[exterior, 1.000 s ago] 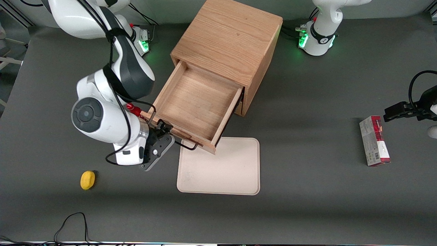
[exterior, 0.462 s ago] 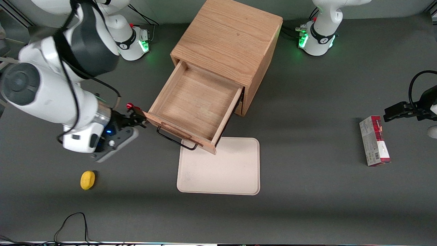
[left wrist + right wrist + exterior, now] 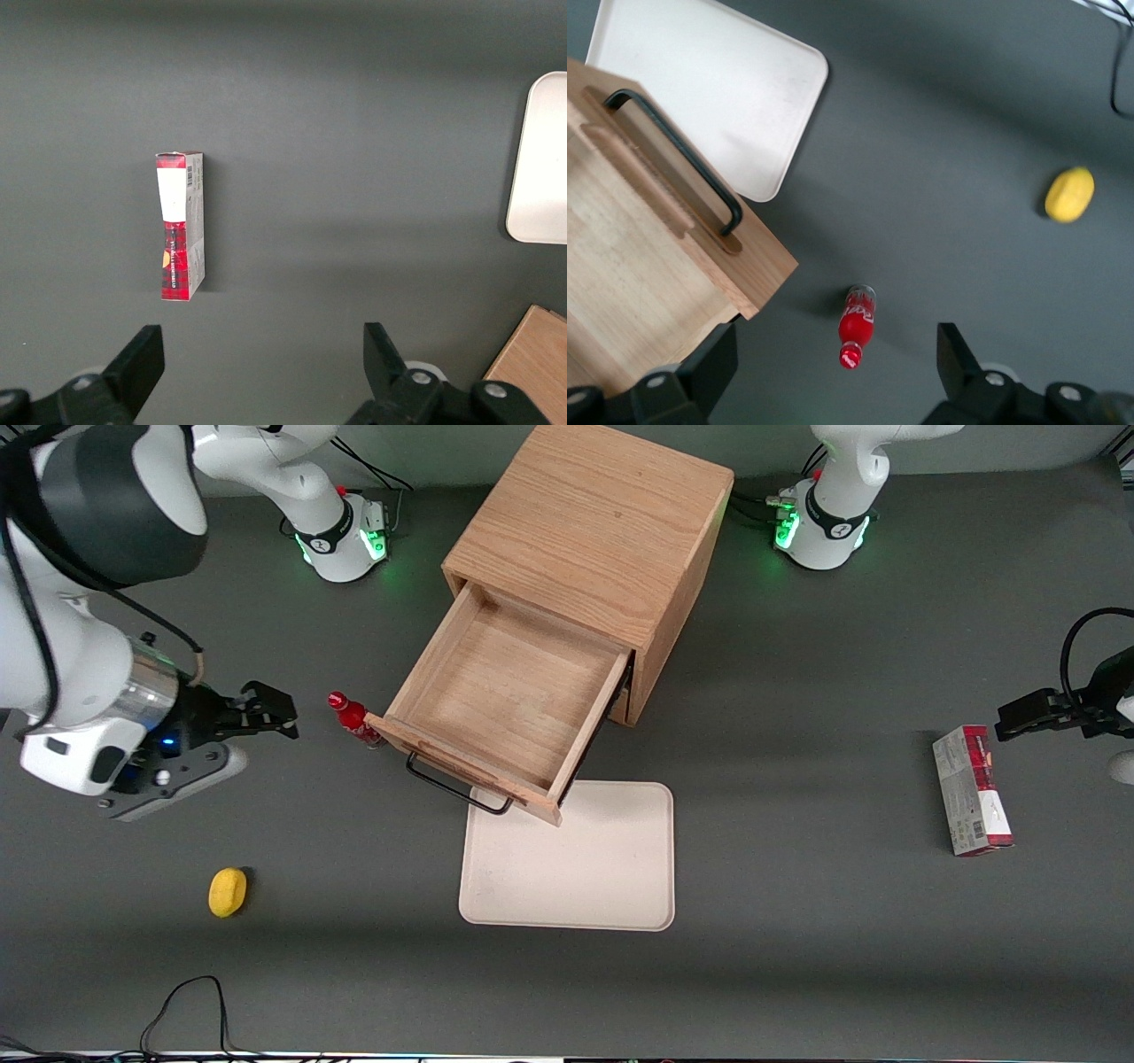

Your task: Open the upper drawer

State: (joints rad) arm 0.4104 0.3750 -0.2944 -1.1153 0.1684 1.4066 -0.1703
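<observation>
The upper drawer (image 3: 518,691) of the light oak cabinet (image 3: 594,522) stands pulled far out, its inside bare. Its thin black wire handle (image 3: 456,786) runs along the front panel, above the tray's edge. My right gripper (image 3: 276,713) hangs open and holds nothing, well away from the drawer toward the working arm's end of the table. In the right wrist view the drawer's front corner (image 3: 629,266) and the handle (image 3: 678,150) show beside the open gripper (image 3: 834,354), with nothing touching them.
A small red bottle (image 3: 352,717) (image 3: 858,320) stands on the table between gripper and drawer corner. A cream tray (image 3: 571,859) (image 3: 718,88) lies in front of the drawer. A yellow lemon-like object (image 3: 228,891) (image 3: 1069,194) sits nearer the front camera. A red box (image 3: 971,790) (image 3: 180,226) lies toward the parked arm's end.
My gripper has left the handle and drawn back from the drawer toward the working arm's end of the table. The drawer stays pulled out; the red bottle is now uncovered.
</observation>
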